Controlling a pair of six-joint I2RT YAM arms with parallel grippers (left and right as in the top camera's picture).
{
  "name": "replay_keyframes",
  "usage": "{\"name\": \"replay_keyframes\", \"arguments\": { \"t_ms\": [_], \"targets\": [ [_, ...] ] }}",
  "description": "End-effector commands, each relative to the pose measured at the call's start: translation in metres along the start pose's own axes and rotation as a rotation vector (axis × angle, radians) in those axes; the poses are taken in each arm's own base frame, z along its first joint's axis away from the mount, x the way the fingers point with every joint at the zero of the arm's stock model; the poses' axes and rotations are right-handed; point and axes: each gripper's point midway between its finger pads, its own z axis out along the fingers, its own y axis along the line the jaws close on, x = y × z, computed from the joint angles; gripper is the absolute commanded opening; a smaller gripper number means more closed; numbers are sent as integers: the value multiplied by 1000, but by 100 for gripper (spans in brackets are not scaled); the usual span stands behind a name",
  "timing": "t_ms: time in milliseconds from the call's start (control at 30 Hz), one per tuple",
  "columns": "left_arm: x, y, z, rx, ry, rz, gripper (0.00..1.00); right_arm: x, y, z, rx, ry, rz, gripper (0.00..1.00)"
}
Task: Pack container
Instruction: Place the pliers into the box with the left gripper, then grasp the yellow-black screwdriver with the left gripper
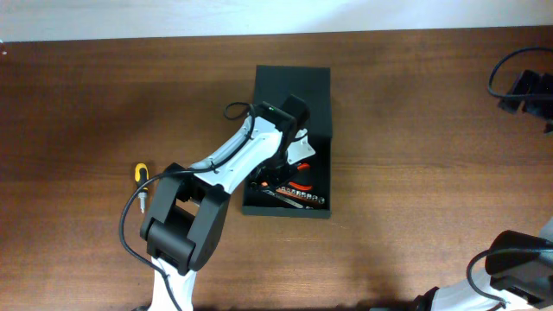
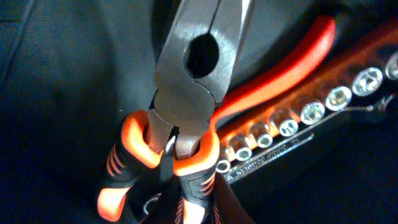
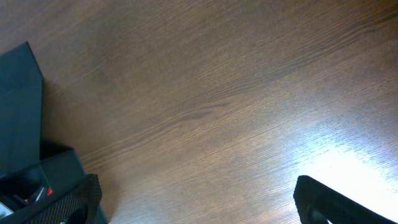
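Wooden table (image 1: 415,173), container (image 1: 294,82); yellow-handled tool (image 1: 141,172) overhead only.

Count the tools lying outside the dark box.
1: a small yellow-handled tool on the wooden table, left of the dark matte rectangular box. The left arm may hide others.

Container mid-worktop, tools inside, one tool left outside

The container (image 1: 298,85) sits at the centre of the worktop (image 1: 415,130), its flap lying open on the far side. The left arm reaches from the near edge into it, with the left hand (image 1: 278,168) over the contents. Inside, the pliers (image 2: 193,74) lie on the container floor, a second handled tool (image 2: 280,68) is just to their right, and a socket rail (image 2: 298,118) runs along the near wall beside both. A small hand tool (image 1: 141,173) lies on the worktop well to the left of the container. The right hand (image 3: 199,205) hangs over the worktop to the container's right.
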Motion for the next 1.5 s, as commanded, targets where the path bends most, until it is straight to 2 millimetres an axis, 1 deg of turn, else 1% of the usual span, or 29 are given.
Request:
{"name": "replay_keyframes", "arguments": {
  "t_ms": [0,100,200,233,267,300,333,367,433,467,533,567,667,700,733,800,833,900,1000,1033,1067,1100,1133,1200,1233,1267,1333,1433,1467],
  "targets": [
    [2,-1,2,-5,19,-5,67,0,2,-2,-3,-4,-11,99],
    [-1,-5,-3,-7,15,-31,77,0,2,-2,-3,-4,-11,99],
    [-6,-3,-30,-20,-10,-87,80,0,2,-2,-3,-4,-11,99],
    [-9,-2,-44,-31,-34,-91,82,0,2,-2,-3,-4,-11,99],
    [-11,4,-68,-76,-72,-111,82,0,2,-2,-3,-4,-11,99],
    [-9,17,-107,-175,-131,-150,83,0,2,-2,-3,-4,-11,99],
    [-6,24,-126,-224,-158,-171,84,0,2,-2,-3,-4,-11,99],
    [10,37,-177,-332,-235,-258,99,0,2,-2,-3,-4,-11,99],
    [32,41,-211,-361,-292,-301,99,0,2,-2,-3,-4,-12,99],
    [50,45,-226,-370,-311,-340,99,0,2,-2,-4,-4,-14,99],
    [88,56,-244,-377,-316,-462,99,0,2,-2,-3,-4,-14,99],
    [117,65,-252,-377,-314,-585,99,0,2,-2,-3,-4,-14,99],
    [190,85,-274,-411,-339,-858,99,0,2,-2,-3,-4,-14,99],
    [201,88,-279,-427,-354,-894,99,0,2,-2,-3,-4,-14,99],
    [227,95,-290,-470,-402,-977,99,0,2,-2,-3,-5,-15,99],
    [262,100,-298,-533,-461,-1089,99,0,2,-2,-3,-5,-15,99],
    [277,100,-289,-536,-484,-1115,99,0,2,-2,-4,-5,-15,99],
    [281,99,-267,-495,-507,-1105,99,0,2,-1,-4,-4,-14,99],
    [290,110,-213,-449,-462,-1154,99,0,2,-1,-4,-4,-14,99],
    [290,113,-205,-442,-452,-1159,99,0,2,-2,-4,-4,-14,99],
    [285,122,-172,-395,-417,-1130,99,0,2,-2,-4,-4,-14,99],
    [278,128,-156,-352,-405,-1117,99,0,2,-2,-4,-4,-14,99],
    [275,131,-149,-333,-398,-1116,99,0,2,-2,-4,-4,-14,99],
    [268,146,-122,-278,-345,-1120,99,0,2,-1,-3,-4,-14,99],
    [267,149,-115,-265,-329,-1122,99,0,2,-2,-3,-4,-14,99],
    [265,156,-94,-227,-284,-1126,99,0,2,-2,-3,-4,-14,99],
    [264,159,-75,-189,-239,-1129,99,0,2,-2,-3,-4,-15,99],
    [262,164,-36,-118,-153,-1133,99,0,1,-1,1,-4,-19,99],
    [261,165,-30,-109,-143,-1133,99,0,1,-1,1,-4,-19,99]
  ]
}}
